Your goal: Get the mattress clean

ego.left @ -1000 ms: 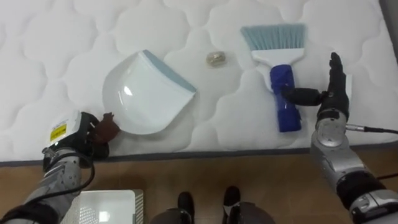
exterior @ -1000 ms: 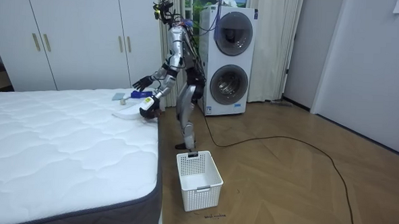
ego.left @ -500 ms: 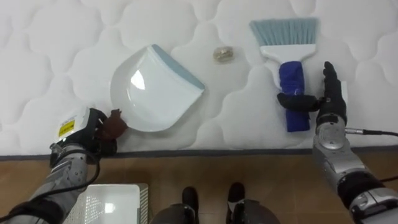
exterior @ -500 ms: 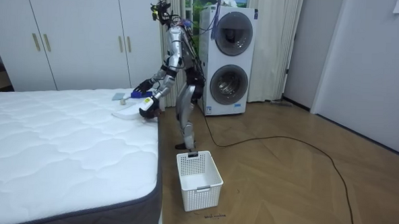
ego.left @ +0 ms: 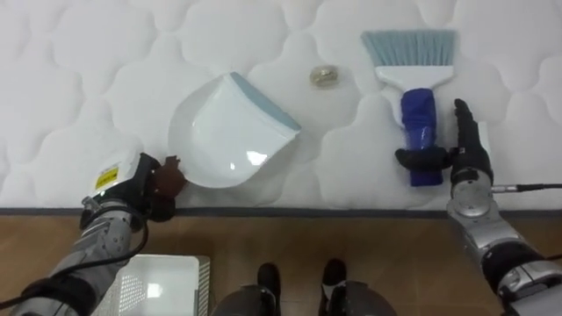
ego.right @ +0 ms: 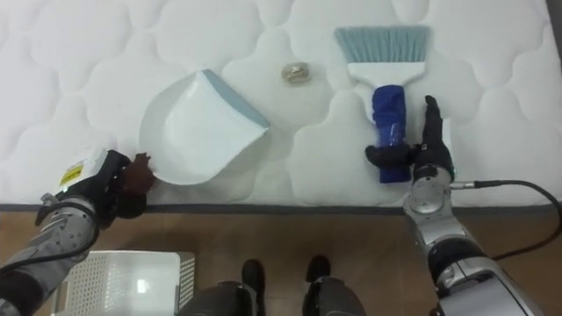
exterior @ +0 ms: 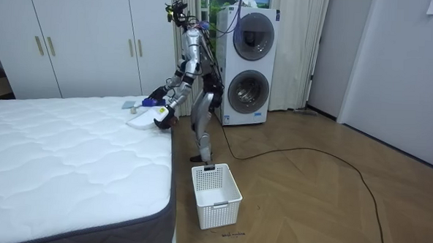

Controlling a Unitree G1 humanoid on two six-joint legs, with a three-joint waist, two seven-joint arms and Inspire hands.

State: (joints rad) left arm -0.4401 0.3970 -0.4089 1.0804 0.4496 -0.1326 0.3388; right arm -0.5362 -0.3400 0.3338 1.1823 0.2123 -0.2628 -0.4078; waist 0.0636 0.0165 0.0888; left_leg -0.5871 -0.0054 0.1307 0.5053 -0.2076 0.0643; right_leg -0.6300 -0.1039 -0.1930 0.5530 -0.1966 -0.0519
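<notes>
A white dustpan [ego.left: 224,132] with a grey-blue lip lies on the quilted mattress [ego.left: 79,61], its mouth facing up and to the right. My left hand [ego.left: 123,183] is shut on its brown handle [ego.left: 165,178] at the bed's edge. A small crumpled scrap [ego.left: 326,76] lies past the pan's lip. To the right lies a brush [ego.left: 417,118] with a blue handle and pale blue bristles pointing away from me. My right hand [ego.left: 466,161] stands beside the handle's near end, fingers straight, thumb laid across the handle.
A white plastic basket [ego.left: 154,285] stands on the wooden floor below my left arm, also seen as the basket [exterior: 215,195] by the bed's corner. I stand bent over that corner. A stacked washer and dryer [exterior: 248,64] are behind me.
The camera has shifted a little. My right hand has slid back along the brush handle towards the bed's edge, thumb still on it. My left hand keeps its hold on the dustpan.
</notes>
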